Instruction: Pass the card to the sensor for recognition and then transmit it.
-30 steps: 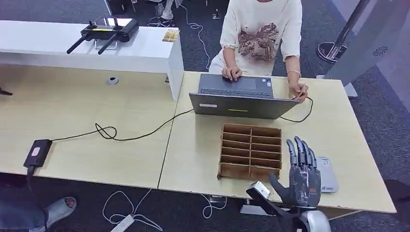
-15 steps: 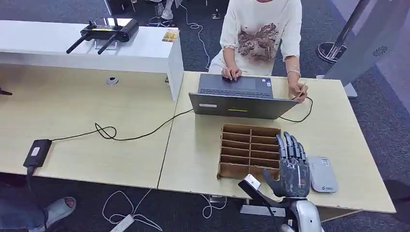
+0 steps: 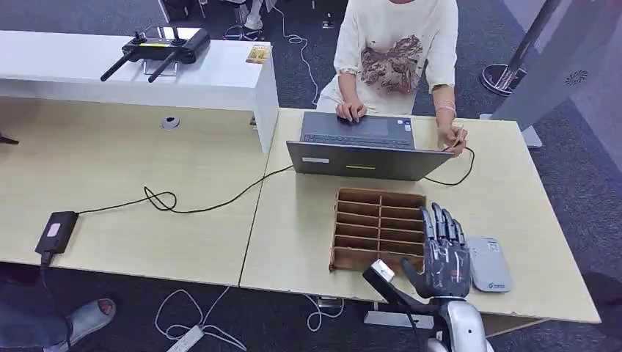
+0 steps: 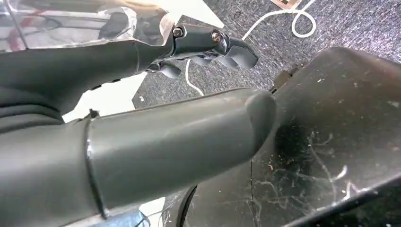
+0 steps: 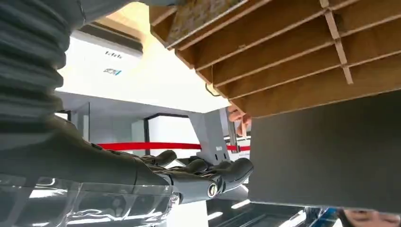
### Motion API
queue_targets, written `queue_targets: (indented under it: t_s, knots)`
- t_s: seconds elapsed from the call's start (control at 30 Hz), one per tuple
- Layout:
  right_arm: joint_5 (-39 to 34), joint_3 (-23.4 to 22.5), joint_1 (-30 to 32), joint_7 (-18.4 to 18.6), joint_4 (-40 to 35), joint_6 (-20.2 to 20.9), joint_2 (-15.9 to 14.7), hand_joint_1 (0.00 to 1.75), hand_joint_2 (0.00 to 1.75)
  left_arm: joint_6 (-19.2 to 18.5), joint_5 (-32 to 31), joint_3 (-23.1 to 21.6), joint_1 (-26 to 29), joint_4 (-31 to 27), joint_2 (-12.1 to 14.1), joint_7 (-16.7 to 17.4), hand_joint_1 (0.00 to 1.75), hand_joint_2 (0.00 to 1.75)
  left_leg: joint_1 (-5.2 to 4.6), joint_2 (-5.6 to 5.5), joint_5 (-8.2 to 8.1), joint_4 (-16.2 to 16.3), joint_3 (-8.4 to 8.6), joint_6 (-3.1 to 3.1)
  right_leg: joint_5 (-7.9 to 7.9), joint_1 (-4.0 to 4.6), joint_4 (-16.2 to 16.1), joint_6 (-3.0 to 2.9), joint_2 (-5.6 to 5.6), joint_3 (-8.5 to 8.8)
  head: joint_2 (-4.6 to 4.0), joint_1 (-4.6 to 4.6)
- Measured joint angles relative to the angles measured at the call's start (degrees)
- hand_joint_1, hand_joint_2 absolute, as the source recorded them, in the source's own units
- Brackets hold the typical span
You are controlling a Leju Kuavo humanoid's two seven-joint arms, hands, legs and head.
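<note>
Your right hand [image 3: 444, 253] sits over the near-right corner of the wooden slotted rack [image 3: 379, 229], fingers [image 3: 438, 224] straight and together pointing toward 12 o'clock, thumb out toward 9 o'clock. Nothing is visible in its grasp. In the right wrist view the same fingers [image 5: 203, 177] lie extended and empty, with the rack's dividers [image 5: 293, 52] close ahead and the dark laptop [image 5: 326, 156] back beyond.

The sensor [image 3: 490, 265], a flat grey pad, lies on the table [image 3: 293, 235] just beside the hand at its 3 o'clock. You cannot pick out the card itself; the rack's slots are too small to read.

Your left hand [image 4: 208, 47] appears in the left wrist view over grey carpet, fingers extended, holding nothing.

A person [image 3: 396, 51] sits at 12 o'clock, hands on the laptop [image 3: 359, 147]. A black cable [image 3: 183, 202] runs toward 9 o'clock.
</note>
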Motion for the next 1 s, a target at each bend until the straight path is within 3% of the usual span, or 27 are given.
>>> queue_targets:
  t_s: [0.47,0.63,1.0]
  knots:
    - [1.0,-1.3,2.1,0.8,-2.4,3.4,0.2,0.0,1.75,-0.4,0.0,-0.1,0.0,0.0,0.0,-0.4,0.0,0.0,0.01,0.0,0.0,0.0,-0.02,0.0,0.0,0.01,0.0,0.0,0.01,-0.02,0.0,-0.02]
    - [1.0,-1.7,2.5,0.8,-2.6,3.4,0.4,0.19,1.75,-0.4,0.0,-0.9,-0.2,0.0,0.0,-0.8,0.0,0.0,0.03,0.01,0.0,0.0,-0.02,-0.01,0.0,0.03,0.0,0.0,0.01,-0.02,0.0,0.0]
    - [1.7,-2.4,2.5,0.4,-2.4,3.6,0.7,0.21,1.75,-0.6,0.0,-1.0,-0.3,0.0,0.0,-0.9,0.0,0.0,0.06,0.01,-0.01,0.0,-0.05,-0.01,0.0,0.06,0.0,0.0,0.01,-0.03,0.0,0.0]
